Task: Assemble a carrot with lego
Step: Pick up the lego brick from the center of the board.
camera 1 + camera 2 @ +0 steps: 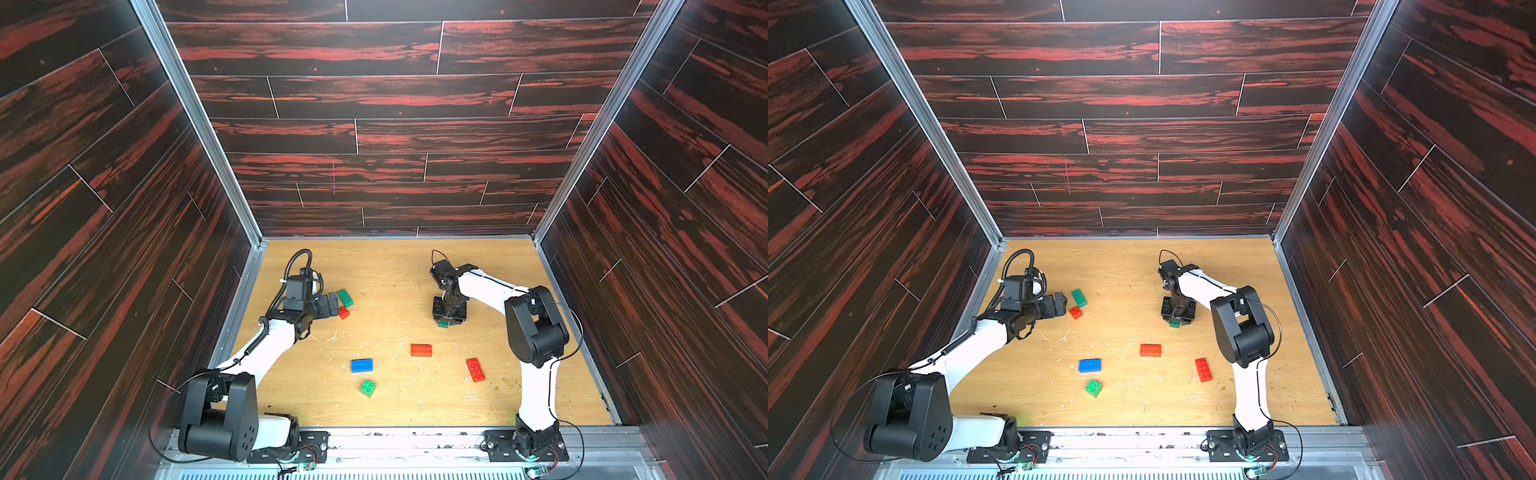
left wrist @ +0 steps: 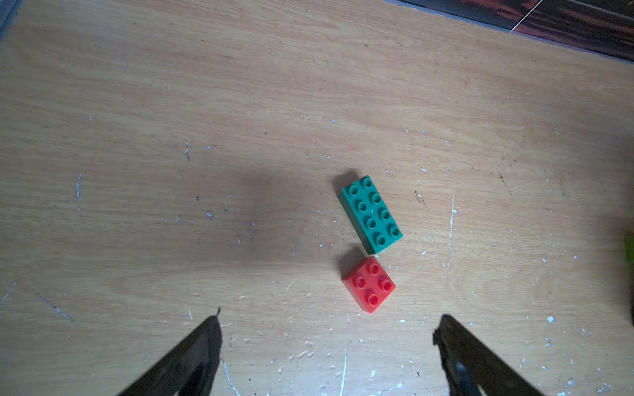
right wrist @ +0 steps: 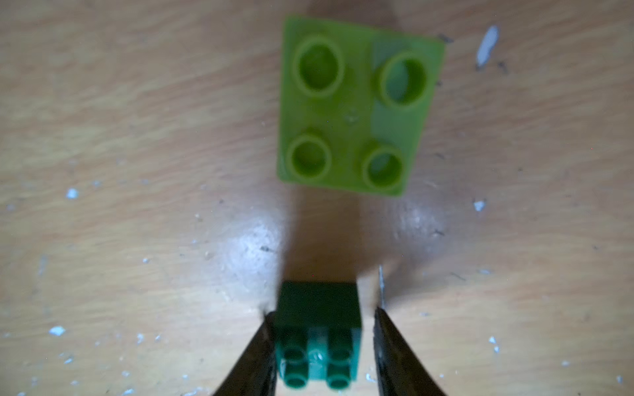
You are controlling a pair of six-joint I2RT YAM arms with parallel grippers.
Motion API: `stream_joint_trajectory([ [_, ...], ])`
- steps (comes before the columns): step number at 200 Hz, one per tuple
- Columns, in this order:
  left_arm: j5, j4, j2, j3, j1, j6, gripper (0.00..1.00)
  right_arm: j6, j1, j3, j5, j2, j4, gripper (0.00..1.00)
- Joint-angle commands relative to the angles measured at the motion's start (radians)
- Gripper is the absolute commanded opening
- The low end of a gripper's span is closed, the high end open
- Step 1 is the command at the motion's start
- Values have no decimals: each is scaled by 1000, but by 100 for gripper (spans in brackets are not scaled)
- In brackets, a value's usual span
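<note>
Top views: you look down from high over the front edge of the worktop [image 1: 395, 270]; both share it whole.
Left wrist: downward, near; shares the teal brick [image 2: 371, 214].
Right wrist: downward, very close.

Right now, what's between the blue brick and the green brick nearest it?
Nothing, only bare table between blue brick and green brick, in both top views.

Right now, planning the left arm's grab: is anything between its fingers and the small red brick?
Nothing visible. Only bare table lies between the open left fingers and the red brick; the teal brick sits just beyond it, off the path.
</note>
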State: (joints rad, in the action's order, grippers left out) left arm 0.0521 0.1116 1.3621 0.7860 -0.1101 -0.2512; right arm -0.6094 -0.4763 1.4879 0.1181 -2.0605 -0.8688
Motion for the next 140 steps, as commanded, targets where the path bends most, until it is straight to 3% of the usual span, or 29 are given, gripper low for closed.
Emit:
stream_joint_trajectory([
  [1, -4, 2, 3, -6, -3, 4, 99, 3, -2, 9, 13, -38, -1, 43],
  [76, 17, 17, 1, -1, -3, -12, 99, -14, -14, -37, 7, 33, 13, 28],
  [140, 84, 34, -34, -26, -3, -54, 99, -117, -164, -160, -34, 191, -4, 24],
])
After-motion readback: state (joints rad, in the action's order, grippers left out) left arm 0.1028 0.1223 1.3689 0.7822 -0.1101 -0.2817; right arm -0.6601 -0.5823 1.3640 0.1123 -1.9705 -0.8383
